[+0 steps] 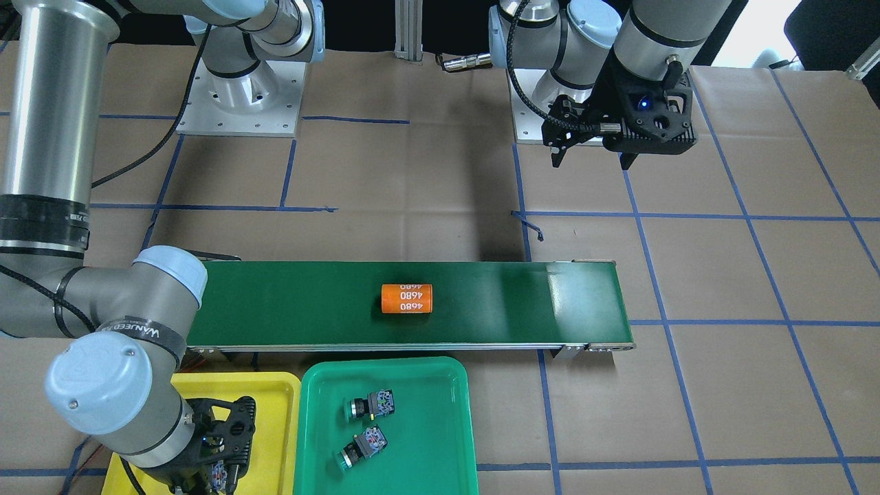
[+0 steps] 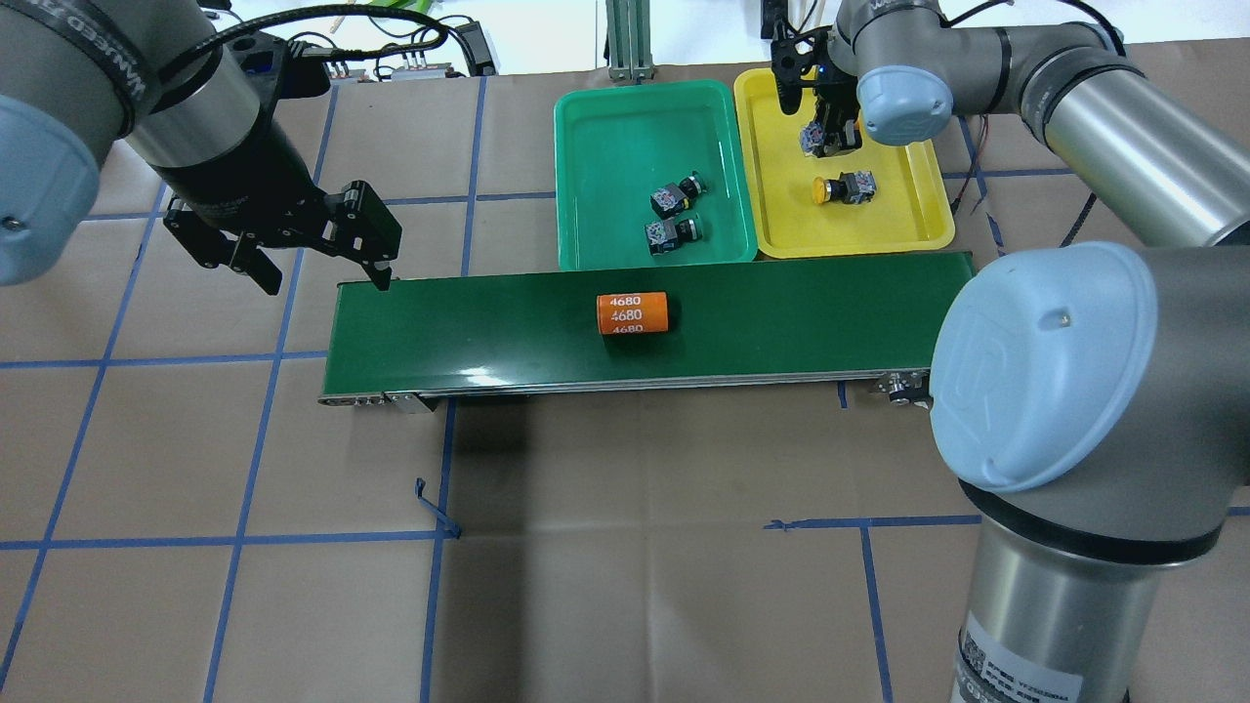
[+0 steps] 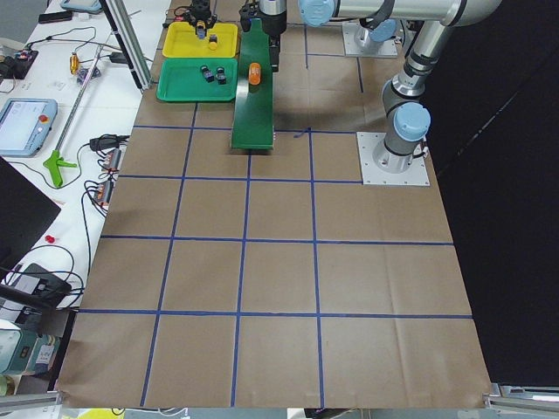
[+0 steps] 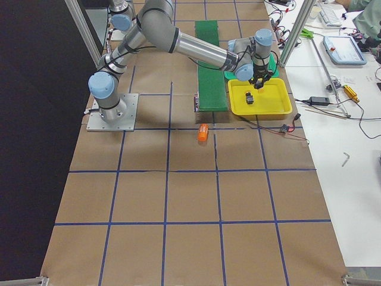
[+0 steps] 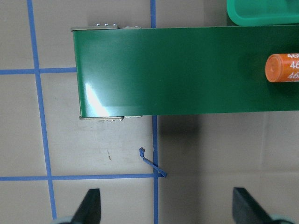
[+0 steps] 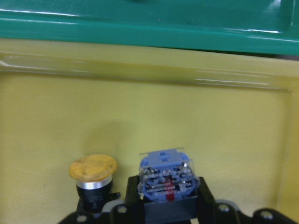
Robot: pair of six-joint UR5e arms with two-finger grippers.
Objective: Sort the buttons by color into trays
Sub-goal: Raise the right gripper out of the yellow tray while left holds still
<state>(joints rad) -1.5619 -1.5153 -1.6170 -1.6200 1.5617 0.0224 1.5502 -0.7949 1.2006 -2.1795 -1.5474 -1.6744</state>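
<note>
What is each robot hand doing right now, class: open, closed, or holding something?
Left hand: open, empty.
Right hand: closed on a button, over the yellow tray.

Bright yellow tray, green tray, orange cylinder

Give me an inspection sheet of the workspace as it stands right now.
Surface: brown paper table, blue tape grid; one tape end curled loose.
Job's things: two green buttons in green tray; yellow button in yellow tray; fourth button held over it, cap hidden.
Clutter: orange 4680 cylinder on conveyor belt; second orange cylinder on the table.
Grippers: left gripper open, empty, beside the belt's end; right gripper shut on fourth button.
Cables: loose wires beside yellow tray.
Surroundings: side bench with teach pendant.
</note>
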